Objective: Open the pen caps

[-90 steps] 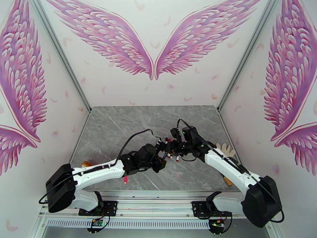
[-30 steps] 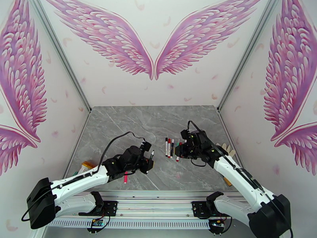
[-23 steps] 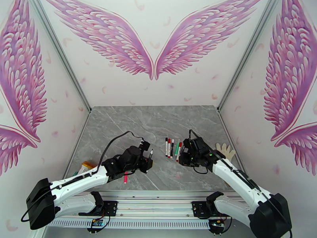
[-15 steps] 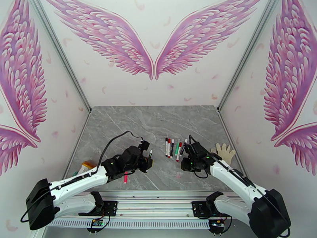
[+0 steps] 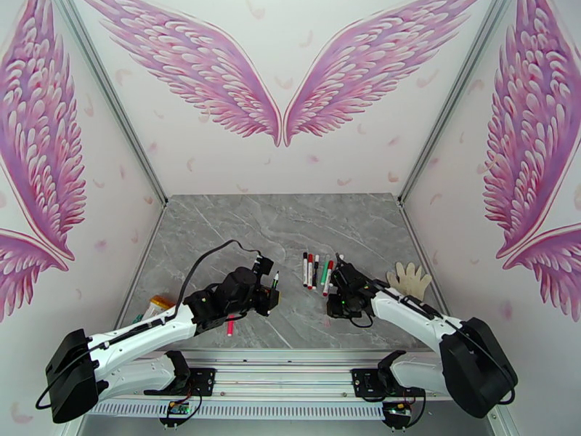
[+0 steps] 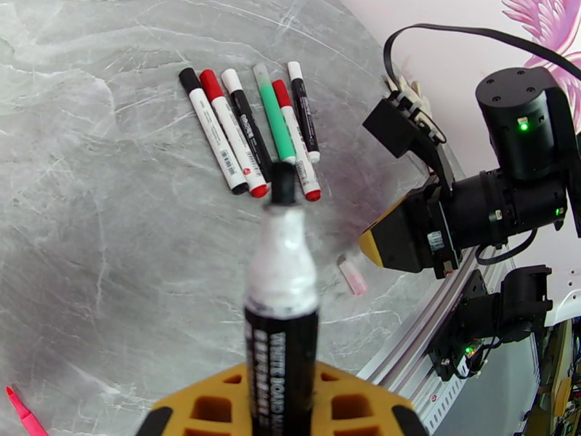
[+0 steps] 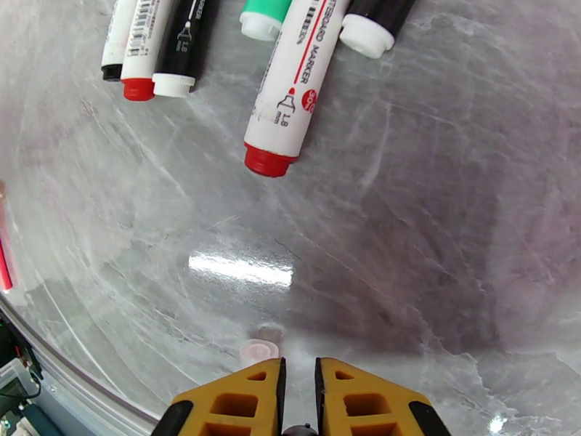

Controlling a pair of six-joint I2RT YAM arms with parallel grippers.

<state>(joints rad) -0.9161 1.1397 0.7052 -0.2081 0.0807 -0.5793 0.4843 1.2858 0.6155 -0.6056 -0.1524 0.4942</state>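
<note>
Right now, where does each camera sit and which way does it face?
Top: above and behind, looking down at the grey table; left arm and right arm show.
Left wrist: on that left arm, facing the row of markers past the left claw gripping a black whiteboard marker.
Right wrist: low, facing the tabletop over the slightly open right claw.
All share that row.

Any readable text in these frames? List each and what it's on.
"WHITE BOARD M": black barrel of the uncapped marker, left wrist view; the rest is hidden.
"BOARD MARKER", "1.8": red-ended white marker, right wrist view; start cut off.
Barcode digits on the barcoded white pen: too small to read.
White print on the black pen beside it: blurred.
</note>
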